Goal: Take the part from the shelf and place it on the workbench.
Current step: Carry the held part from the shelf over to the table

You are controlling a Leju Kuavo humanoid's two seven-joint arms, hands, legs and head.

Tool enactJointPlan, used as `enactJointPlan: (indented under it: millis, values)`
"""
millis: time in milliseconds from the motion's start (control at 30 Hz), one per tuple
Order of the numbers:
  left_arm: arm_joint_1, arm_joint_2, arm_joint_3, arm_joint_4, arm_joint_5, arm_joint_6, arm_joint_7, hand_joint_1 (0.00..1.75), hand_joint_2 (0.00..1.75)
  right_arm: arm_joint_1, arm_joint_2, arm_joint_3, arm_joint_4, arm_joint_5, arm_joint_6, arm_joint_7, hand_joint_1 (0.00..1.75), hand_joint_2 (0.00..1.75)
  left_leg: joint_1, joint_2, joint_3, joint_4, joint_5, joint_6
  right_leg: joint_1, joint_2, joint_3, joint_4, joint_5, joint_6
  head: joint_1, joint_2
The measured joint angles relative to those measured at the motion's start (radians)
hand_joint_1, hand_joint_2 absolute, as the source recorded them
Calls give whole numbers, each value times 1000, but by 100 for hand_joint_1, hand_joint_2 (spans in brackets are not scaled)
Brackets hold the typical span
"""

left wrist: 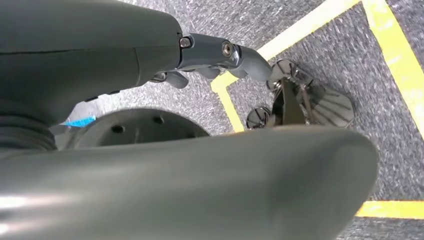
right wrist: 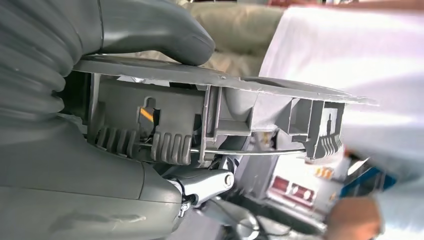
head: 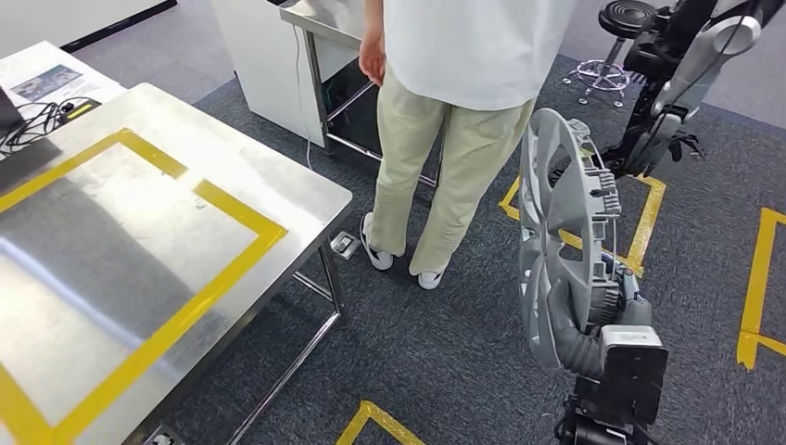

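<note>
The part is a grey plastic wheel cover (head: 556,213), held upright on its edge at the right of the head view. My right hand (head: 593,320) grips its lower rim. In the right wrist view the thumb (right wrist: 150,25) presses one face of the rim (right wrist: 225,115) and the darker fingers (right wrist: 205,182) close under the clips on the other side. The steel workbench (head: 139,232), marked with a yellow tape rectangle, lies to the left, well apart from the part. My left hand (left wrist: 125,55) hangs above the carpet, fingers (left wrist: 245,55) apart and holding nothing.
A person (head: 454,93) in a white shirt stands between the workbench and the part, facing a steel table (head: 324,19) at the back. A black stool (head: 612,37) and another robot arm (head: 686,74) stand at the far right. Yellow tape (head: 760,278) marks the carpet.
</note>
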Motion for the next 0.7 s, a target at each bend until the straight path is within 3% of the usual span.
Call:
enactJointPlan:
  millis: [67, 100, 200, 267, 333, 367, 400, 433, 467, 500, 567, 633, 700]
  values:
    - [-2, 2, 0, 0, 0, -3, 6, 0, 0, -20, 0, 4, -2, 38, 14, 19, 175, 175, -5, 22, 66, -102, 21, 10, 3, -18, -5, 12, -6, 11, -2, 0]
    - [-3, 2, 0, 0, -1, -4, 8, 0, 0, -29, 1, 7, -3, 55, 20, 28, 175, 175, -8, 25, 76, -118, 19, 16, 4, -23, -7, 17, -7, 17, -1, 0]
    - [-1, 2, 0, 0, -3, -6, 9, 0, 0, -55, 3, 21, -7, 90, 27, 53, 175, 175, -10, 2, 70, -117, 27, 35, 3, -38, -11, 21, -7, 34, 2, 0]
    - [-1, 3, 0, 0, -5, -5, 8, 0, 0, -68, 5, 29, -9, 96, 25, 63, 175, 175, -4, -15, 67, -119, 34, 45, -2, -9, -31, 62, -38, 46, 7, 0]
    - [-2, 3, 0, 0, -6, -6, 7, 0, 0, -77, 5, 36, -11, 97, 23, 66, 175, 175, -3, -33, 62, -119, 39, 52, -6, 38, -82, 182, -104, 55, 18, 0]
    - [-3, 2, 0, 0, -7, -6, 7, 0, 0, -80, 5, 40, -11, 96, 23, 66, 175, 175, -4, -44, 59, -119, 41, 55, -7, 50, -113, 253, -133, 56, 23, 0]
    - [-3, 2, 0, 0, -7, -7, 8, 0, 0, -81, 5, 43, -11, 96, 23, 67, 175, 175, -5, -55, 56, -118, 42, 56, -7, 56, -136, 306, -148, 57, 27, 0]
    - [-3, 2, 0, 0, -7, -7, 9, 0, 0, -82, 5, 46, -11, 95, 23, 68, 175, 175, -6, -68, 55, -117, 44, 56, -7, 58, -144, 324, -144, 55, 29, 0]
    - [-3, 2, 0, 0, -8, -7, 9, 0, 0, -84, 5, 49, -11, 93, 24, 69, 175, 175, -7, -82, 54, -116, 45, 56, -7, 60, -134, 304, -121, 51, 33, 0]
    - [-3, 2, 0, 0, -8, -8, 10, 0, 0, -89, 5, 53, -10, 92, 26, 71, 175, 175, -8, -95, 53, -114, 46, 55, -6, 67, -107, 244, -84, 45, 36, 0]
    - [-3, 0, 0, 0, -9, -9, 11, 0, 0, -102, 5, 60, -9, 89, 29, 72, 175, 175, -8, -118, 50, -113, 49, 50, -7, 105, -44, 106, -28, 29, 39, 0]
    - [-5, -1, 0, 0, -11, -10, 13, 0, 0, -118, 6, 67, -8, 95, 34, 75, 175, 175, -4, -137, 39, -113, 57, 39, -4, 131, -10, 38, -18, 16, 41, 0]
    - [-5, -1, 0, 0, -15, -13, 15, 0, 0, -135, 7, 74, -5, 118, 47, 91, 175, 175, 2, -155, 28, -116, 67, 23, -2, 117, -3, 22, -15, 9, 43, 0]
